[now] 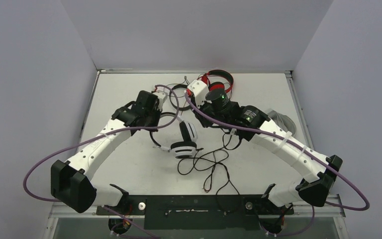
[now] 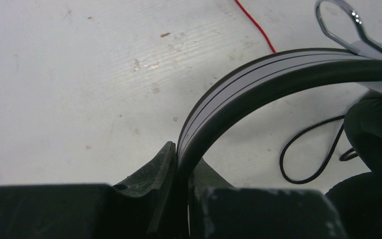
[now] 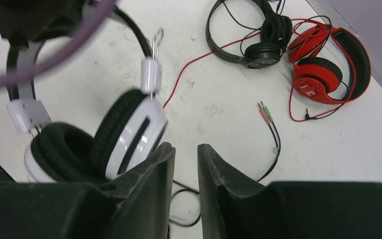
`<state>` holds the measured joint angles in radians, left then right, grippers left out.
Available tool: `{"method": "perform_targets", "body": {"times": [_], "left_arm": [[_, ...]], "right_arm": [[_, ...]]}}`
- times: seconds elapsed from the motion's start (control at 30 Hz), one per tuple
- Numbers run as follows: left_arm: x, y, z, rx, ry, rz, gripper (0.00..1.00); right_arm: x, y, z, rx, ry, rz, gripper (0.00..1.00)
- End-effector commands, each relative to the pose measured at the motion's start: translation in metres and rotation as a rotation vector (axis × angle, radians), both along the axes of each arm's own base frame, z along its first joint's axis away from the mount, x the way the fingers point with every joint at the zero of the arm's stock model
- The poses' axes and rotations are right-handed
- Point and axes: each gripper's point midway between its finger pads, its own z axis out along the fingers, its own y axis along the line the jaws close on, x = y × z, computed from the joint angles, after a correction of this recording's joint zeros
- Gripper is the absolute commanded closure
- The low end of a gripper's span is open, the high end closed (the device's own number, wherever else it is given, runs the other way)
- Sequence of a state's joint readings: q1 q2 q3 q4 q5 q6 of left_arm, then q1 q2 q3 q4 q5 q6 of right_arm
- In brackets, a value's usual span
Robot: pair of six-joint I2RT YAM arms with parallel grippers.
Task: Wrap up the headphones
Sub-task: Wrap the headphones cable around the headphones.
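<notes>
Pinching the headband of the white-and-black headphones edge-on in the left gripper, fingers clamped tight against it; with both ear cups over the middle of the table and the black cable in loose loops toward the near edge; hovering the right gripper just beside those cups, jaws a narrow slit apart, holding nothing; beyond it, well apart, black headphones touching red headphones near the far edge.
</notes>
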<state>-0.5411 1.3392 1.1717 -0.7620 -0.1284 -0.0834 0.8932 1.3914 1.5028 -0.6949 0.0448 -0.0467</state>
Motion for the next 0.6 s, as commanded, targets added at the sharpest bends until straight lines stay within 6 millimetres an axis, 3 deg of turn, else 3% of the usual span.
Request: {"method": "perform_targets", "body": {"times": [0.0,0.17,0.3,0.57], "left_arm": [[0.034,0.017,0.054,-0.233,-0.106,0.253,1.00],[0.036,0.028,0.103,-0.317,-0.188,0.330,1.00],[0.029,0.027,0.165,-0.426,-0.262,0.335,1.00],[0.013,0.030,0.282,-0.608,-0.429,0.338,1.00]], "right_arm": [[0.001,-0.017,0.008,0.039,-0.037,-0.069,0.72],[-0.003,-0.024,-0.001,0.109,-0.053,-0.087,0.57],[-0.013,-0.019,0.003,0.260,-0.114,-0.043,0.36],[-0.021,-0.024,0.011,0.508,-0.243,-0.034,0.18]]}}
